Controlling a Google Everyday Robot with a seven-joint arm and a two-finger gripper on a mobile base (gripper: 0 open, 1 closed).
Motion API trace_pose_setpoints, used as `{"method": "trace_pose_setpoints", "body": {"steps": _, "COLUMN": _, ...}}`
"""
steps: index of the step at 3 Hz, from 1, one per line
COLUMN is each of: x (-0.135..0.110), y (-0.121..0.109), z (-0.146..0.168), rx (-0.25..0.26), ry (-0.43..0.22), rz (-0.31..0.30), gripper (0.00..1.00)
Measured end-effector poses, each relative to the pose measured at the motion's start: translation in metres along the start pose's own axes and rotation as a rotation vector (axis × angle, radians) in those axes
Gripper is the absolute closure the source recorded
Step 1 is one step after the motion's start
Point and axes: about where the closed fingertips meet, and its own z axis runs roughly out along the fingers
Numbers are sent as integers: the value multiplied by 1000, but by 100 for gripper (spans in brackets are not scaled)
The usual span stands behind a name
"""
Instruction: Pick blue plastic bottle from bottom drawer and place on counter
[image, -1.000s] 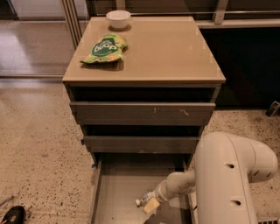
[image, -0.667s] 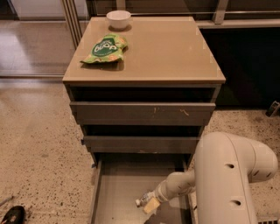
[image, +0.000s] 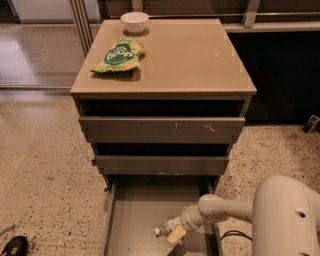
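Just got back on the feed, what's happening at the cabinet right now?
The robot's arm is reaching down into the open bottom drawer. The gripper is low over the drawer floor, right at the blue plastic bottle, whose white cap points left. It is hard to tell whether the bottle is grasped yet. It has not reached the counter, which holds only a green snack bag and a white bowl towards its back left.
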Motion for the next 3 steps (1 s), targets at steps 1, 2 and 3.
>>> {"method": "trace_pose_setpoints", "body": {"steps": 1, "x": 2, "y": 3, "z": -4, "rx": -47, "ry": 17, "rz": -40, "gripper": 0}}
{"method": "trace_pose_setpoints", "body": {"steps": 2, "x": 3, "y": 4, "z": -3, "rx": -49, "ry": 18, "rz": -39, "gripper": 0}}
{"method": "trace_pose_setpoints", "body": {"steps": 3, "x": 4, "y": 6, "z": 6, "rx": -55, "ry": 91, "rz": -60, "gripper": 0}}
